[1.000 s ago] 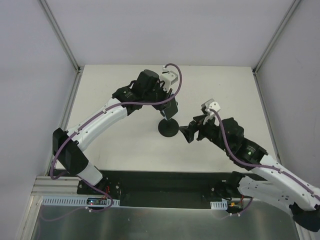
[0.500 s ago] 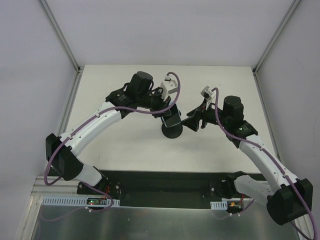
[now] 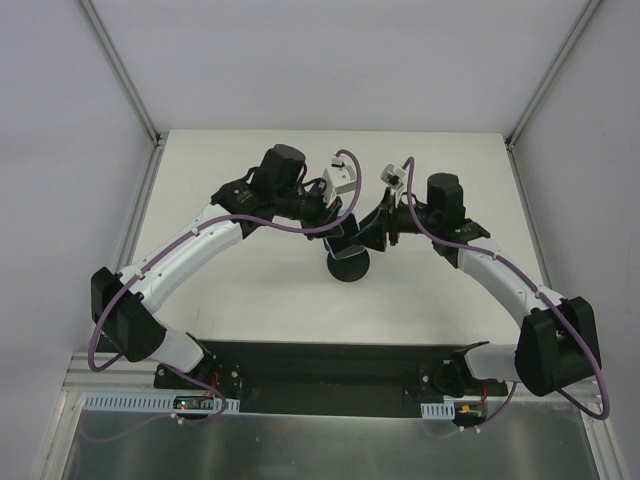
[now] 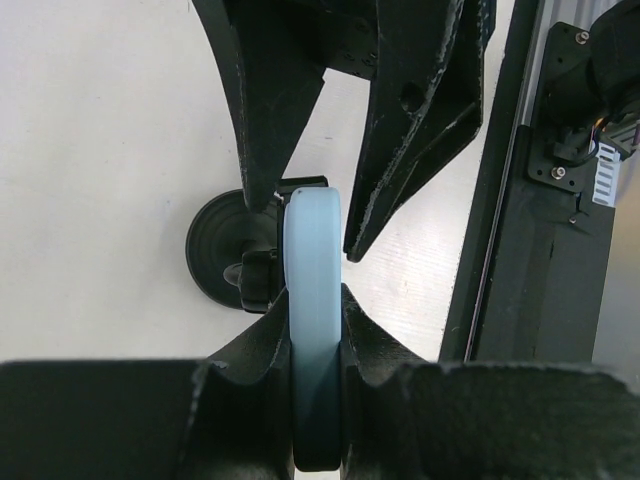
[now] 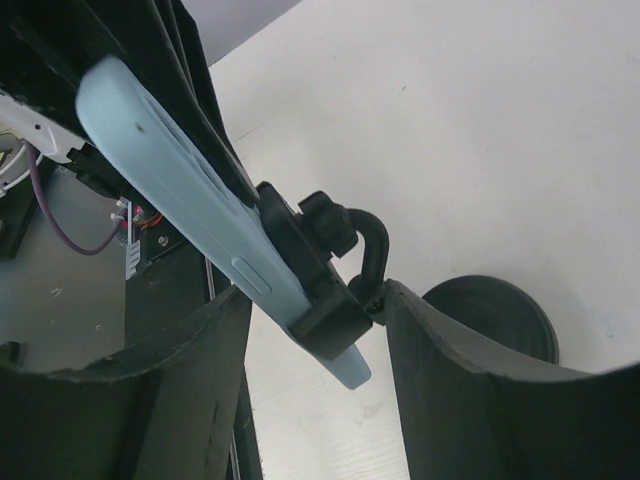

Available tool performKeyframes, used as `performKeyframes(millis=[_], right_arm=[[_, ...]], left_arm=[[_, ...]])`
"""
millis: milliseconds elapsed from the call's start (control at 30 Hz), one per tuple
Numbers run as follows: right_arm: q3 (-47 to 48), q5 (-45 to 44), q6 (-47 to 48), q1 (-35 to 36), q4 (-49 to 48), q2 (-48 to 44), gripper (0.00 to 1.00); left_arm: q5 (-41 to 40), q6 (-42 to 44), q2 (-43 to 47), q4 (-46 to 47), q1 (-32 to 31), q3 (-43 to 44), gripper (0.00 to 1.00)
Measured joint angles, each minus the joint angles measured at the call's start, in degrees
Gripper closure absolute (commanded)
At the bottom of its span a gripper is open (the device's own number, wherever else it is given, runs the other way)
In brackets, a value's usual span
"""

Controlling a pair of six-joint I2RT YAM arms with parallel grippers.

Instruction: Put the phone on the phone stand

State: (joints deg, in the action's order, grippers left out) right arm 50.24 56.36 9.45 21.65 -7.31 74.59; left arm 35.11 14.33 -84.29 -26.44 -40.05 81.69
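Note:
The phone [image 4: 312,260], light blue rim toward the camera, stands edge-on between the fingers of my left gripper [image 4: 312,305], which is shut on it. In the right wrist view the phone [image 5: 180,190] slants down and its lower part lies against the clamp head [image 5: 315,285] of the black phone stand; the curved stem [image 5: 368,245] and round base [image 5: 497,315] show behind. My right gripper [image 5: 320,390] is open, its fingers on either side of the phone's lower end and the clamp head. From above, both grippers [image 3: 340,226] [image 3: 373,232] meet over the stand base [image 3: 347,267].
The white table [image 3: 250,290] has metal posts [image 3: 125,70] at its back corners and a black rail [image 3: 320,365] along its near edge. The stand's base [image 4: 212,255] shows left of the phone in the left wrist view.
My right arm has swung left and forward until its open fingers straddle the phone and clamp head. My left gripper has shifted the phone a little beside the stand's head.

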Motion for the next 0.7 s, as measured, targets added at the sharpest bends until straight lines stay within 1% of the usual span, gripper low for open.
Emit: performKeyframes(millis=[33,133,200,233,300,367,400,533,700], right_arm=[[0.3,0.3,0.0,0.1,-0.4,0.2,0.45],[0.7,1.4,-0.1,0.5,-1.5,0.4,0.57],[0.7,1.5,0.0,0.7,-1.9,1.0,0.62],[0.7,1.7,0.1,0.7,-2.2,1.5,0.69],[1.0,1.8,0.2,0.7,-3.0,2.1,0.76],[1.0,1.9,0.1,0.7,-3.5,2.4,0.98],[1.0,1.7,0.0,0.7,-3.7,2.4,1.00],[0.7,-0.2,-2.1,1.5,-4.7,2.4,0.99],[-1.0,-6.3,-11.3,3.0,-8.5,1.8,1.00]], left_arm=[[0.0,0.0,0.0,0.0,0.0,0.0,1.00],[0.0,0.0,-0.1,0.0,0.0,0.0,1.00],[0.1,0.0,-0.1,-0.2,0.0,0.0,1.00],[-0.3,0.1,-0.1,-0.2,0.0,0.0,1.00],[-1.2,0.1,-0.1,-0.2,0.3,0.0,1.00],[-1.8,0.0,-0.1,-0.1,0.3,0.0,1.00],[-2.2,0.0,-0.1,0.0,0.3,0.0,1.00],[-3.1,-0.1,0.0,0.0,0.3,0.0,1.00],[-5.8,-0.2,0.6,-0.1,0.4,-0.2,1.00]])
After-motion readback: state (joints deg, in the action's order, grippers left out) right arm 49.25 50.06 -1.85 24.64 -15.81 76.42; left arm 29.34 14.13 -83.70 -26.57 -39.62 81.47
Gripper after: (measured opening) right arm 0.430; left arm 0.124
